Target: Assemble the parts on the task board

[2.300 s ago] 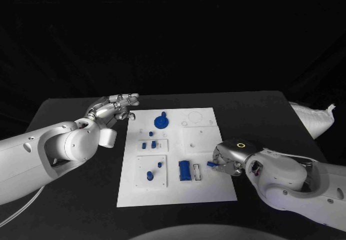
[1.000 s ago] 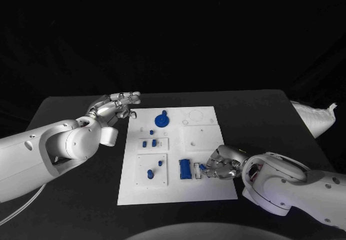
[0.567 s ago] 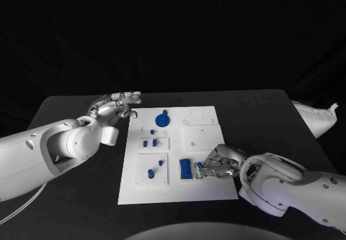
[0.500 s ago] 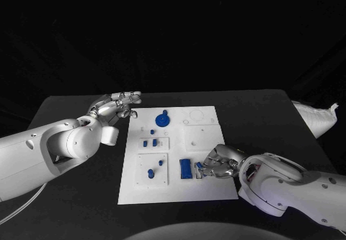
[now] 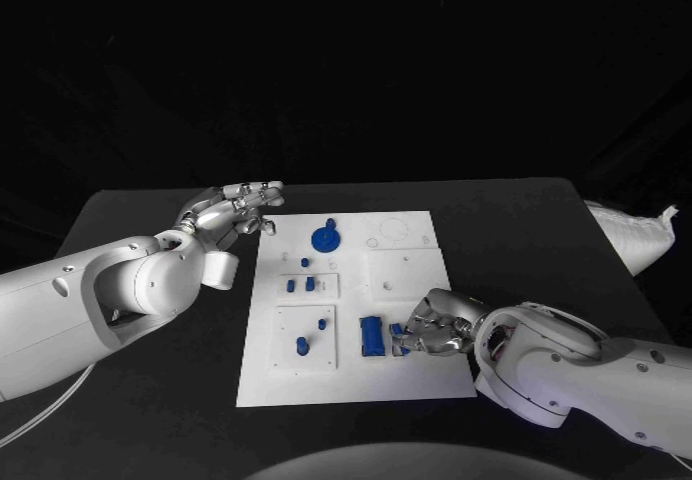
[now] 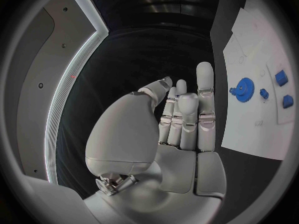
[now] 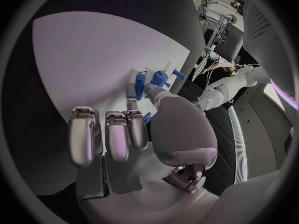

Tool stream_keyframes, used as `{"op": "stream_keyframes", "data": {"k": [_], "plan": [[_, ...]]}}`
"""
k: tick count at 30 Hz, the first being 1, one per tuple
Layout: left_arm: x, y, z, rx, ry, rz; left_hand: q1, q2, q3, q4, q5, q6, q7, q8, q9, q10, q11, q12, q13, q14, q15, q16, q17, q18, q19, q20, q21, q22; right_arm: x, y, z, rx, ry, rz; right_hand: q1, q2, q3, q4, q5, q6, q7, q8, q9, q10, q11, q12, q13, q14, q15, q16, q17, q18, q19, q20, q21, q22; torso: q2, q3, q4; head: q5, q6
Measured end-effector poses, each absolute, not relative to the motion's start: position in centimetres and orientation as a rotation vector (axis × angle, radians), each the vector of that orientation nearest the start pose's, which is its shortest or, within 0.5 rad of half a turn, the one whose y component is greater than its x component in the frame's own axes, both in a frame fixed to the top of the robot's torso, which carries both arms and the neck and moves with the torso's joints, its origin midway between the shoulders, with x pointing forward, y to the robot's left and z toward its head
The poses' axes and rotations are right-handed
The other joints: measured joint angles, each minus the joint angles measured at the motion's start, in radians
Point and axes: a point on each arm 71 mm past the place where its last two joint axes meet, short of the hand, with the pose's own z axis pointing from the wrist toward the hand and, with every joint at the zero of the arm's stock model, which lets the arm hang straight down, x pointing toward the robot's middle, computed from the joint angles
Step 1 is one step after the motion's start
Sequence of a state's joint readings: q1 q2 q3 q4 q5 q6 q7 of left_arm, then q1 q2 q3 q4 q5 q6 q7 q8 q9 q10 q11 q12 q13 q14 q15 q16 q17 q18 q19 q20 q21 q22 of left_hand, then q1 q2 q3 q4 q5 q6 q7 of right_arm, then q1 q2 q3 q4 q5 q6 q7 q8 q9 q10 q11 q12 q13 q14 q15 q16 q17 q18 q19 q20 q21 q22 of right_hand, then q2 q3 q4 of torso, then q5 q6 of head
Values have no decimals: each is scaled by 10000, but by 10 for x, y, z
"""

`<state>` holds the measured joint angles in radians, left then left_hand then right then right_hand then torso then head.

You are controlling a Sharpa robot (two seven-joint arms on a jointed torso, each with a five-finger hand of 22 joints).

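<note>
The black table [image 5: 534, 230] is carrying the white task board [image 5: 411, 385], lying flat at its middle.

Probably a robotics lab: black-draped table [image 5: 519, 215], equipment stands [image 7: 215, 32] behind.

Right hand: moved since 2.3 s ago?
Yes. The right hand has shifted left over the task board, holding a small blue part, from near the board's right edge.

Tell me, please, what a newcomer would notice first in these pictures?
The white task board glows mid-table on black, dotted with blue parts, the blue gear at its far end. The right robot hand pinches a small blue part at the board's right side; the left robot hand hovers open off its far-left corner.
</note>
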<state>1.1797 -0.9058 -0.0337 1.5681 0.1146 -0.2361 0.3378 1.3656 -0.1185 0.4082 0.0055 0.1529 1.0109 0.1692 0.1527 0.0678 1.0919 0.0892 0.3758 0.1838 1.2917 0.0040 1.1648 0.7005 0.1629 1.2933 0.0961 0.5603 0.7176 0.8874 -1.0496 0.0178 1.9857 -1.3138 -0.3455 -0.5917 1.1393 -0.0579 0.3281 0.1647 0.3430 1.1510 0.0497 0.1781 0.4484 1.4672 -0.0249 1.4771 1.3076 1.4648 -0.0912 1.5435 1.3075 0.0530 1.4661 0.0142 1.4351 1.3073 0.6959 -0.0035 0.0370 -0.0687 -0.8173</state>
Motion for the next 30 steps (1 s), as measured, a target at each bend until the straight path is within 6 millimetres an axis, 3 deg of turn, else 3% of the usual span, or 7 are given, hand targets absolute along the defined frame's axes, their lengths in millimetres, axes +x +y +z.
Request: {"op": "stream_keyframes", "data": {"k": [4, 17, 23, 24, 26, 30], "plan": [[477, 225, -188, -12917, 14626, -15956, 0, 0, 0, 0, 0, 0, 0, 0, 0, 0, 0, 0, 6, 0, 0, 0, 0, 0, 0, 0, 0, 0, 341, -193, -257, 3077, 21125, 5504, -42, 42, -11, 11, 0, 89, -89, 2, 30, 14, -23, 0, -1, -1, 0, 0, 0, 0, 0, 0, 0, 0, -4, -1, 0, 4, -12], [477, 225, -188, -12917, 14629, -15961, 0, 0, 0, 0, 0, 0, 0, 0, 0, 0, 0, 0, 7, 0, 0, 0, 0, 0, 0, 0, 0, 0, 342, -192, -258, 2920, 21168, 5456, -186, 22, -96, 96, 40, 222, -152, 76, 60, 30, -39, 0, -1, 37, -38, 0, -1, 0, 0, 1, 0, 7, -5, 0, -7, 34, -25], [477, 225, -188, -12917, 14630, -15962, 0, 0, -28, -28, 0, -36, 35, 39, 0, -74, -1, 72, 6, -33, 33, 0, -30, 0, 0, 0, 0, -9, 341, -192, -260, 2899, 21224, 5408, -714, -172, -577, 404, 156, 294, -180, 114, 97, 29, -40, 0, -1, 37, -38, 0, -2, 1, 0, 1, 0, 6, 0, 1, -6, 34, -36], [477, 225, -188, -12917, 14630, -15963, 0, 0, -28, -28, 0, -37, 36, 39, 0, -74, -1, 72, 6, -33, 33, 0, -30, 0, 0, 0, 0, -9, 341, -192, -260, 2898, 21231, 5401, -873, -239, -740, 510, 100, 315, -174, 114, 100, 29, -40, 0, -2, 37, -38, 0, -2, 0, 0, 1, 0, 6, 0, 1, -6, 34, -37], [477, 225, -188, -12916, 14631, -15963, 0, 0, -28, -28, 0, -37, 36, 39, 0, -74, -1, 72, 6, -33, 33, 0, -30, 0, 0, 0, 0, -9, 341, -192, -260, 2894, 21238, 5389, -1184, -353, -1175, 768, -458, 324, -183, 114, 126, 27, -42, 0, -2, 36, -38, 0, -2, 1, -6, -37, 0, 6, 0, 1, -6, 33, -38], [477, 225, -188, -12916, 14631, -15965, 0, 0, -28, -28, 0, -36, 35, 39, 0, -74, -1, 72, 5, -33, 33, 0, -30, 0, 0, 0, 0, -9, 341, -192, -261, 2886, 21234, 5378, -1396, -338, -1930, 1172, -1557, 327, -186, 116, 167, 11, -58, 0, -2, -1, -75, 0, -2, 1, 1, -73, 0, 5, 0, 0, -6, 28, -40]]}}
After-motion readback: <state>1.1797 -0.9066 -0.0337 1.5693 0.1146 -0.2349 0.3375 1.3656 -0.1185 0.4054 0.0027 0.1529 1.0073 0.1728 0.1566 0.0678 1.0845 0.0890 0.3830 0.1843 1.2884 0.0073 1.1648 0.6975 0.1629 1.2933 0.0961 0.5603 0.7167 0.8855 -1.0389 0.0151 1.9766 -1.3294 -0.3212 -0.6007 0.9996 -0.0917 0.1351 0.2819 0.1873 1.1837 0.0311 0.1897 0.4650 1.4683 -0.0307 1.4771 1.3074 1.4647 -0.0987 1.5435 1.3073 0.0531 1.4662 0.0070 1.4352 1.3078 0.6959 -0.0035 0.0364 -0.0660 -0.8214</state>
